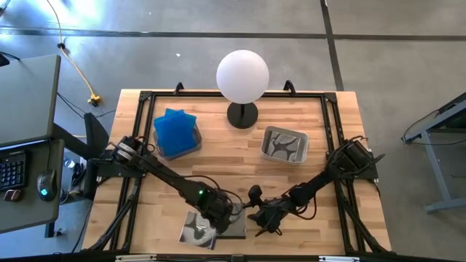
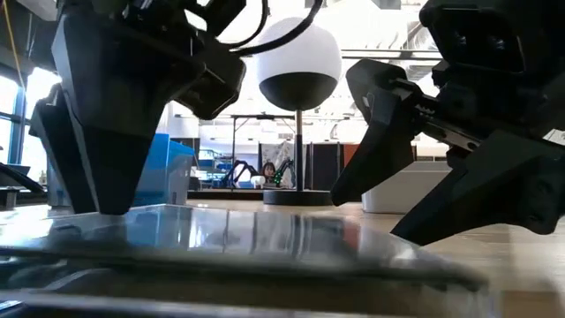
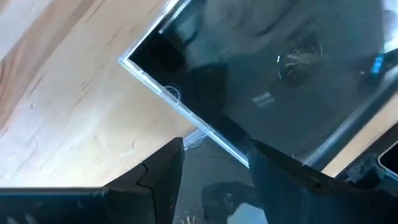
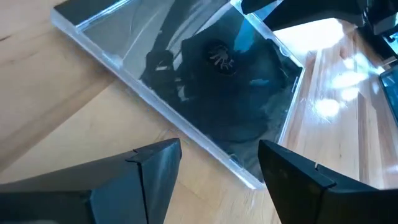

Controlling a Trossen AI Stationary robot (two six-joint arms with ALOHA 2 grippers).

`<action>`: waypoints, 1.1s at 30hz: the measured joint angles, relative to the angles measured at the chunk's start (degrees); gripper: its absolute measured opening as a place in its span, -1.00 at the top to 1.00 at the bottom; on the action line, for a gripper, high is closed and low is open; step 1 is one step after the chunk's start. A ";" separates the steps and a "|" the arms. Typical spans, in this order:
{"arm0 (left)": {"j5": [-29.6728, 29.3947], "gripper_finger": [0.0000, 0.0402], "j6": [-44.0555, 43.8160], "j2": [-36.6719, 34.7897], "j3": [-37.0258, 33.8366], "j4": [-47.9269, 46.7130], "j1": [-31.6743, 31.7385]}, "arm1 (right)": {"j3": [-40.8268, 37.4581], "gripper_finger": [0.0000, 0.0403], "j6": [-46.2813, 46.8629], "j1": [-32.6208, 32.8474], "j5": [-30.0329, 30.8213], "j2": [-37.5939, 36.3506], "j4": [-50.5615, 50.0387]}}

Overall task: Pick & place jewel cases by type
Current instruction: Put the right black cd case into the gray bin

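Note:
A dark jewel case [image 1: 234, 227] lies flat near the table's near edge, overlapping a black-and-white swirl case [image 1: 195, 227] to its left. My left gripper [image 1: 220, 212] is open and points down at the dark case [image 3: 261, 74], with one edge of the case running between its fingers [image 3: 217, 165]. My right gripper [image 1: 263, 218] is open just right of the case [image 4: 205, 74] and touches nothing. Blue cases [image 1: 177, 131] are stacked in the left tub. A swirl-patterned case [image 1: 285, 145] lies in the right grey tub [image 1: 266, 138]. My left gripper comes at the dark case from above, slanting, its open fingers [image 3: 165, 174] astride the case's edge [image 3: 205, 134]. In the low view one finger [image 2: 97, 177] stands down at the case's top face [image 2: 265, 234]. I cannot tell whether it touches.
A lamp with a white globe [image 1: 242, 76] stands on a black base [image 1: 242, 115] at the table's far middle, between the two tubs. A black frame runs around the wooden tabletop [image 1: 342, 145]. Bare wood lies between the tubs and the cases.

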 joint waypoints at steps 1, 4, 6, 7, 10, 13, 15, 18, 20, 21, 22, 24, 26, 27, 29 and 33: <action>0.51 0.12 -0.37 -0.06 -0.53 0.45 0.01 | 0.00 -0.07 -0.01 0.00 -0.18 0.00 0.00; 1.07 0.12 -0.43 -0.26 -2.36 4.96 0.02 | -0.06 -0.07 -0.06 0.00 -0.38 0.21 0.23; 0.94 0.12 0.25 0.16 -3.09 9.42 0.03 | -0.07 -0.07 -0.93 0.02 -0.67 0.63 0.95; 1.10 0.12 0.80 0.14 -3.29 10.38 0.02 | -0.07 -0.07 -1.51 0.05 -0.97 1.06 1.58; 1.54 0.12 1.12 0.27 -3.33 12.29 -0.09 | -0.07 -0.07 -2.17 0.07 -3.42 2.56 4.27; 1.52 0.12 1.46 0.48 -3.33 12.32 -0.09 | -0.07 -0.07 -1.70 0.10 -4.09 3.79 6.48; 0.99 0.12 2.36 0.48 -3.33 12.65 -0.09 | -0.07 -0.07 -1.56 0.02 -3.62 4.06 7.15; 0.25 0.12 4.60 0.53 -3.33 13.62 -0.07 | -0.07 -0.07 -1.58 -0.13 -2.68 4.11 7.17; -0.50 0.12 5.91 0.53 -3.33 13.81 0.14 | -0.07 -0.07 -1.72 -0.09 -0.70 4.11 6.64; -0.45 0.12 6.53 0.53 -3.36 13.79 0.32 | -0.07 -0.07 -1.72 -0.07 0.17 4.09 6.27; -0.38 0.12 6.99 0.53 -3.36 13.75 0.42 | -0.07 -0.07 -1.62 -0.03 0.98 4.07 5.82; -0.34 0.12 8.08 0.53 -3.36 13.58 0.97 | -0.04 -0.07 -1.13 -0.01 2.48 4.04 5.18; -0.26 0.12 8.92 0.53 -3.36 13.36 1.51 | -0.02 -0.07 -0.32 0.02 2.91 4.04 4.72; -0.17 0.12 9.63 0.53 -3.36 13.21 1.85 | -0.02 -0.07 0.02 0.02 2.97 4.04 4.61; 0.09 0.12 11.04 0.53 -3.36 13.13 2.61 | -0.07 -0.07 0.45 0.12 3.11 4.04 4.50; 0.83 0.12 13.18 0.53 -3.36 13.24 4.21 | -0.07 -0.07 0.30 0.52 3.48 4.02 4.33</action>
